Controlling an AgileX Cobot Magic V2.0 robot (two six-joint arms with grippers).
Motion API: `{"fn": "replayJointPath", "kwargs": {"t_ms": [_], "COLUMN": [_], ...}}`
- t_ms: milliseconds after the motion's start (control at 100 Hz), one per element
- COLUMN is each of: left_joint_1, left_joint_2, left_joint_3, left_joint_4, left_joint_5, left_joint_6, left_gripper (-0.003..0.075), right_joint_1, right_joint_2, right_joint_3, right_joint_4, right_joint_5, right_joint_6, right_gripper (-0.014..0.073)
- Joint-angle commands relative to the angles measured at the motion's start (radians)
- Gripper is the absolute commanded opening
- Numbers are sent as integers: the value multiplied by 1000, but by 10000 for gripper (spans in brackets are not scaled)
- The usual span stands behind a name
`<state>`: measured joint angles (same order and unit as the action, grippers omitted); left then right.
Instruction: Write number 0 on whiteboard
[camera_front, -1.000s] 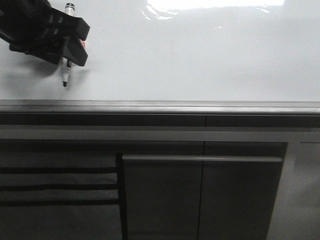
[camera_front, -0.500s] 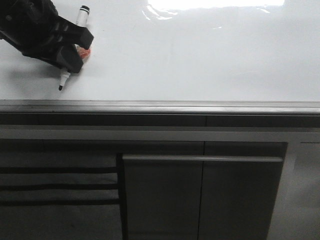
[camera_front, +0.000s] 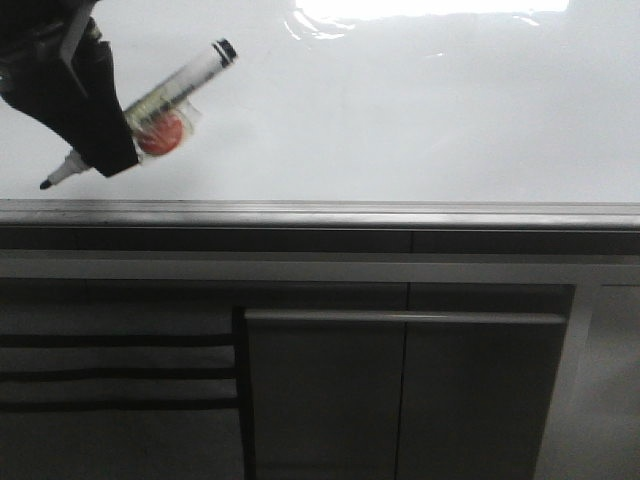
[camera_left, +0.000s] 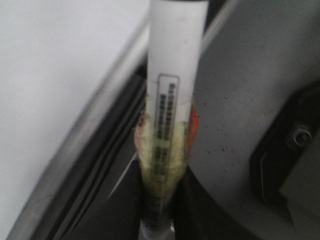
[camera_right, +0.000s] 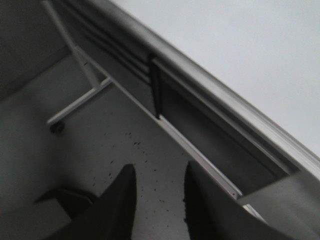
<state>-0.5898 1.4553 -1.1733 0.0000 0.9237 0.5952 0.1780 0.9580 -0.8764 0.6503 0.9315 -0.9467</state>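
- At the upper left of the front view, the left gripper (camera_front: 100, 140) is seen as a dark mass over the whiteboard (camera_front: 400, 110), closed on a white marker (camera_front: 170, 90).
- The marker is held tilted: its black tip (camera_front: 46, 184) points down to the left, close above the board's grey metal frame (camera_front: 400, 212), and its dark rear end (camera_front: 226, 48) points up to the right.
- Whether the tip touches the board surface cannot be told from these views.
- A band of yellowish tape with a red-orange patch (camera_front: 160, 135) is wrapped around the marker just beside the gripper.
- In the left wrist view the marker (camera_left: 172, 100) is shown running up from between the dark fingers (camera_left: 125, 210), with a printed label on its barrel and the tape (camera_left: 162, 160) around the part nearest the grip.
- No drawn stroke of the number 0 can be made out on the whiteboard; its surface is seen as plain glossy white, with a bright glare (camera_front: 430, 10) along the top edge.
- Below the frame, dark grey cabinet panels (camera_front: 400, 400) are shown in the front view.
- The right gripper (camera_right: 157, 205) is seen only in its own wrist view, away from the board, with its two dark fingers (camera_right: 120, 200) apart by a narrow gap and nothing between them.
- Beyond those fingers a speckled grey floor (camera_right: 125, 150) and the whiteboard's framed edge (camera_right: 215, 95) are shown.
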Motion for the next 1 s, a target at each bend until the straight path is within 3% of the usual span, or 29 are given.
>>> {"fn": "replayJointPath", "kwargs": {"t_ms": [0,140,310,670,990], "left_joint_1": [-75,-185,-260,-274,-274], "left_joint_2": [-39,-39,-39,-39,-37], "left_joint_3": [-35,-35,-35,-89,-106], "left_joint_4": [-61,-101,-104,-153,-149], "left_joint_5": [45,69,54,23,27], "left_joint_6": [105,135,135,135,135], "left_gripper": [-13,-13,-13,-14,-14], "right_joint_1": [91,237,319,363,363], "right_joint_2": [69,193,286,326,326], "right_joint_3": [-70,-134,-191,-195,-195], "right_joint_4": [42,32,32,149,135], "right_joint_5": [-6,-8,-11,-41,-8], "right_joint_6": [-140,-214,-216,-345,-345], "right_gripper": [206,206,206,206,211]}}
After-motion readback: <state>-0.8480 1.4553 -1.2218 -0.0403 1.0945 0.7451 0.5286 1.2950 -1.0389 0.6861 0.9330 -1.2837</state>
